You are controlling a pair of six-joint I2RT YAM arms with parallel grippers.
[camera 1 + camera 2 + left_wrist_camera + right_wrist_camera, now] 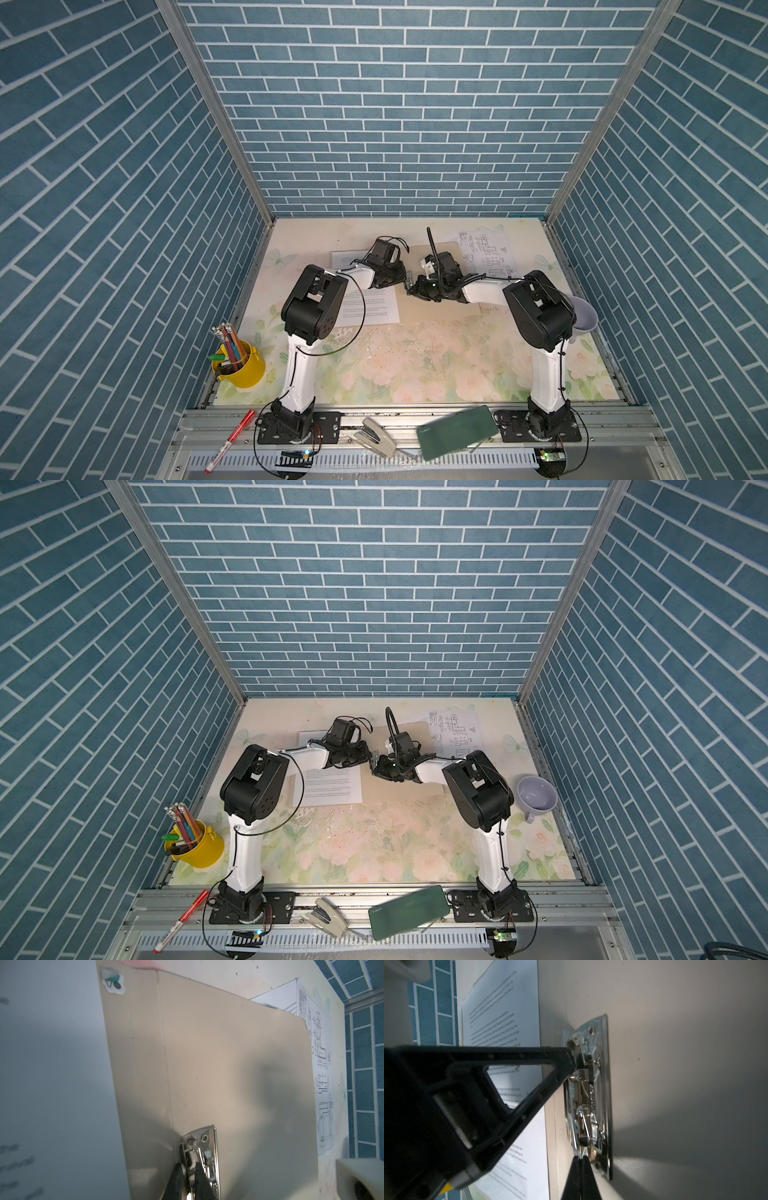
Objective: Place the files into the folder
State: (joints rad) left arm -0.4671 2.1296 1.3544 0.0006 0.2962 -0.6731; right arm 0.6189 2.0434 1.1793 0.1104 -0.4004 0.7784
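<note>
The folder lies open and flat at the upper middle of the counter in both top views, its spine and long axis running up the frame toward the back wall; the clip sits on that spine. The left end effector is nearly closed on the clip's raised lever; the right end effector is fully closed and empty, its tip at the clip's other end. Both wrists hide the folder's middle from above; only the left wrist view shows a wheelbarrow sticker and the folder's corner overlapping the diagram sheet. One text sheet lies at the folder's left edge; a stapler and green case sit at lower centre.
</note>
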